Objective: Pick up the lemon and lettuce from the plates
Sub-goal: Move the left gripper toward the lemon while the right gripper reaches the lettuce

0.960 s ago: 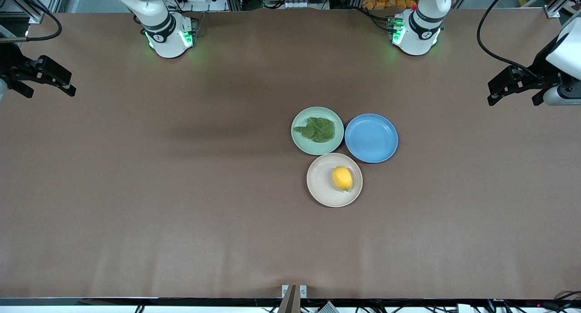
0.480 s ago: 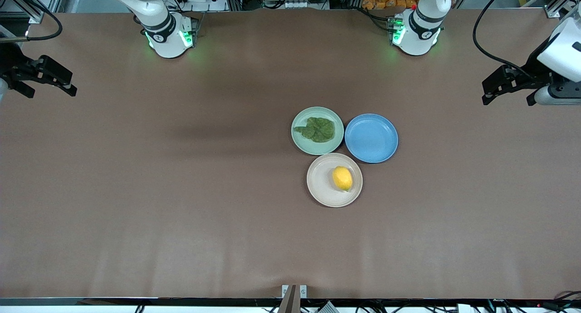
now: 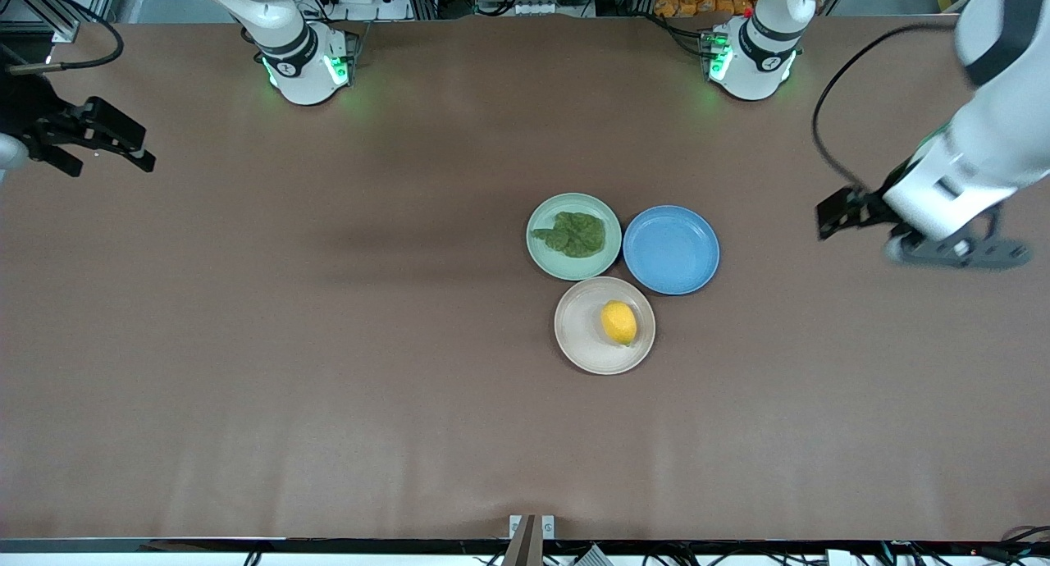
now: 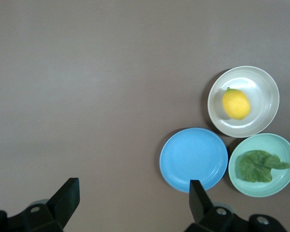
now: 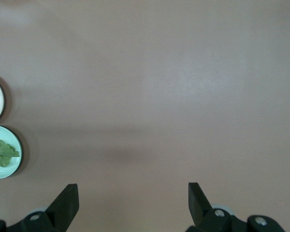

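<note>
The lemon (image 3: 618, 322) lies on the beige-cream plate (image 3: 578, 330). The lettuce (image 3: 576, 234) lies flat on the mint green plate (image 3: 566, 265), which touches the beige one and is farther from the front camera. My left gripper (image 3: 830, 220) is open and empty over bare table at the left arm's end, well apart from the plates. Its wrist view shows the lemon (image 4: 236, 103), the lettuce (image 4: 257, 166) and both plates (image 4: 261, 82) (image 4: 283, 146) past the gripper (image 4: 133, 195). My right gripper (image 3: 112, 164) is open and empty over the right arm's end (image 5: 133, 195).
An empty blue plate (image 3: 671, 249) touches the mint plate on the side toward the left arm, and shows in the left wrist view (image 4: 194, 159). The right wrist view catches the mint plate (image 5: 7, 170) with lettuce (image 5: 1, 152) at its edge. Brown table all round.
The left arm has swung its gripper in toward the plates. The right gripper has shifted slightly toward the middle. Plates, lemon and lettuce have not moved.
</note>
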